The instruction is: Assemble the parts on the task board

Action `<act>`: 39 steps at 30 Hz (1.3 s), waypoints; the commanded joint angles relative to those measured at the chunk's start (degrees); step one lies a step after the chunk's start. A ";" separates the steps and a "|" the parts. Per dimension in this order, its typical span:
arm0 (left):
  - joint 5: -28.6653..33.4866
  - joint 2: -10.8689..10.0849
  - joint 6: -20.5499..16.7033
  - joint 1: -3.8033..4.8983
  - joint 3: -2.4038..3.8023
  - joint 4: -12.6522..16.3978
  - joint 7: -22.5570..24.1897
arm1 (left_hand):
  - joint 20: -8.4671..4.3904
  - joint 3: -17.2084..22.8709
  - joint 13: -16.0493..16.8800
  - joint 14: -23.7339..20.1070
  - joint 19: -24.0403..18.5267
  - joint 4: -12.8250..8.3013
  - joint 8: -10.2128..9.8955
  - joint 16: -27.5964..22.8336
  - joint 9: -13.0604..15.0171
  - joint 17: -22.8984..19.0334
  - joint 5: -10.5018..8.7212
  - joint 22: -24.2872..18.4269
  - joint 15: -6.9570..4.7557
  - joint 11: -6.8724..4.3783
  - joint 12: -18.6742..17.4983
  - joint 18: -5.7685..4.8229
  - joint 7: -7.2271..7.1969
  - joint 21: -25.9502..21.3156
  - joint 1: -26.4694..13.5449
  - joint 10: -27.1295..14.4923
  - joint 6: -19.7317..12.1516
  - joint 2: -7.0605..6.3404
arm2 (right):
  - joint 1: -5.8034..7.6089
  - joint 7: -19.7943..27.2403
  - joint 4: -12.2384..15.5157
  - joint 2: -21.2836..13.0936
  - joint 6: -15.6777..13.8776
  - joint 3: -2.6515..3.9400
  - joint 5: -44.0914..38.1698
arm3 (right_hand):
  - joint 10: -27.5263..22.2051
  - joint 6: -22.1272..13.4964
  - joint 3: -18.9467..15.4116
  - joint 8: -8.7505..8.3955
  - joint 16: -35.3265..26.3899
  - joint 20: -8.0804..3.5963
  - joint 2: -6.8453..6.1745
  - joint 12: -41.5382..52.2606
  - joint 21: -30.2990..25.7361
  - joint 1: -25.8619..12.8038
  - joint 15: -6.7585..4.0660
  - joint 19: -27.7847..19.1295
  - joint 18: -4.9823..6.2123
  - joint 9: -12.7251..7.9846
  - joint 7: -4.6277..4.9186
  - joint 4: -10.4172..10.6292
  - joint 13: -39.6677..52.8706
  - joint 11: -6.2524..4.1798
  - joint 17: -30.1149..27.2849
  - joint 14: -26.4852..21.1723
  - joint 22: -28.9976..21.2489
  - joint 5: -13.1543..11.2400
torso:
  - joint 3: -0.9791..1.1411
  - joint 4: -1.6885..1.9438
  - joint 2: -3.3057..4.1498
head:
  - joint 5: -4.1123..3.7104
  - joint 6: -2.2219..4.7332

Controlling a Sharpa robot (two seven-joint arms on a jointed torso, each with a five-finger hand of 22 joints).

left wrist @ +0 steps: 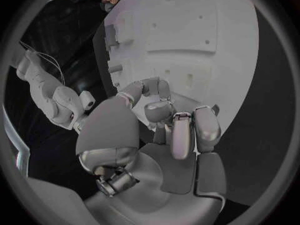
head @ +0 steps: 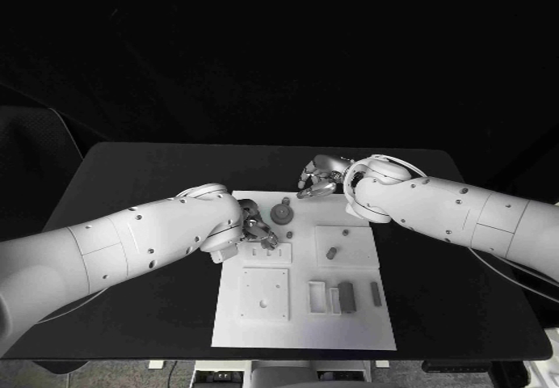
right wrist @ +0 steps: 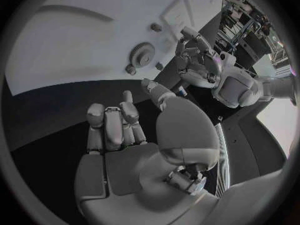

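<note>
The white task board [head: 303, 323] lies mid-table; it also shows in the left wrist view [left wrist: 187, 35] and the right wrist view [right wrist: 69, 45]. A round grey gear-like part [head: 282, 214] [right wrist: 142, 52] stands near its far edge, with a small part [head: 289, 235] just in front and a short peg [head: 331, 253] to the right. My left hand [head: 258, 230] [left wrist: 169, 125] [right wrist: 194, 60] hovers over the board's far-left area beside the gear, fingers curled, nothing visible in them. My right hand [head: 317, 182] [right wrist: 115, 127] hangs at the board's far edge, fingers folded in, holding nothing I can see.
Grey blocks [head: 346, 297] and a slim bar [head: 375, 293] lie in the board's near-right area beside a white frame piece [head: 317, 297]. A raised square plate [head: 264, 293] sits near-left. Black table [head: 140, 170] surrounds the board on all sides.
</note>
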 commanded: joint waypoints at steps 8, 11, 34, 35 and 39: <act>0.53 2.77 5.69 1.02 -0.30 -1.13 -1.85 | 0.24 4.29 0.11 5.60 -0.38 -3.93 0.56 0.62 0.51 0.18 2.37 0.25 -0.12 -1.07 0.43 4.35 -0.25 7.59 4.99 2.73 9.06 4.91 | -0.03 0.13 0.03 0.22 0.95 0.01 -0.23 | 0.20 0.46 0.24 0.05 0.32 -0.02 0.11 0.28 0.18 -0.61 -0.43 -0.19 0.58 -0.07 0.78 0.06 -0.08 -0.02 -0.03 -0.12 -0.07 0.24 | 0.06 0.02 0.00 | -0.21 0.07; 0.31 2.94 5.46 1.05 -0.31 -1.03 -2.13 | 0.26 4.30 0.11 5.63 -0.36 -3.87 0.68 0.68 0.61 0.21 2.79 0.29 -0.13 -1.09 0.46 4.35 -0.26 7.62 4.89 2.80 9.08 5.01 | -0.03 0.14 0.06 0.24 0.96 0.01 -0.23 | 0.20 0.46 0.24 0.05 0.32 -0.02 0.10 0.28 0.18 -0.61 -0.43 -0.19 0.58 -0.07 0.78 0.06 -0.08 -0.02 -0.03 -0.13 -0.07 0.24 | 0.02 0.04 0.00 | -0.28 -0.02; -9.52 2.74 5.70 1.11 -0.33 -1.06 -2.64 | 0.27 4.35 0.08 5.72 -0.25 -3.73 1.05 0.82 0.84 0.28 3.62 0.36 -0.16 -1.14 0.52 4.35 -0.27 7.71 4.63 2.94 9.08 5.24 | -0.07 0.16 0.11 0.37 0.90 0.01 -0.25 | 0.21 0.45 0.27 0.05 0.34 -0.02 0.10 0.29 0.19 -0.63 -0.44 -0.19 0.59 -0.08 0.78 0.05 -0.09 -0.03 -0.02 -0.10 -0.08 0.24 | -0.10 0.09 0.02 | -0.38 -0.97; -9.69 2.78 5.64 1.11 -0.33 -1.12 -2.67 | 0.28 4.35 0.09 5.74 -0.24 -3.72 1.09 0.84 0.86 0.28 3.70 0.37 -0.16 -1.15 0.54 4.35 -0.28 7.72 4.60 2.97 9.09 5.25 | -0.07 0.16 0.12 0.37 0.92 0.01 -0.25 | 0.21 0.45 0.27 0.05 0.33 -0.02 0.10 0.29 0.19 -0.63 -0.44 -0.19 0.59 -0.08 0.78 0.05 -0.09 -0.03 -0.04 -0.13 -0.08 0.24 | -0.11 0.10 0.01 | -0.40 -1.03; -10.58 2.88 6.32 1.10 -0.33 -1.43 -2.75 | 0.28 4.36 0.09 5.78 -0.20 -3.70 1.20 0.88 0.92 0.30 3.91 0.39 -0.17 -1.17 0.57 4.35 -0.30 7.74 4.54 3.02 9.11 5.27 | -0.07 0.15 0.13 0.39 0.88 0.01 -0.28 | 0.21 0.45 0.28 0.05 0.32 -0.03 0.10 0.29 0.19 -0.63 -0.44 -0.19 0.59 -0.08 0.78 0.05 -0.09 -0.03 -0.08 -0.16 -0.08 0.24 | -0.09 0.07 0.02 | -0.37 -1.17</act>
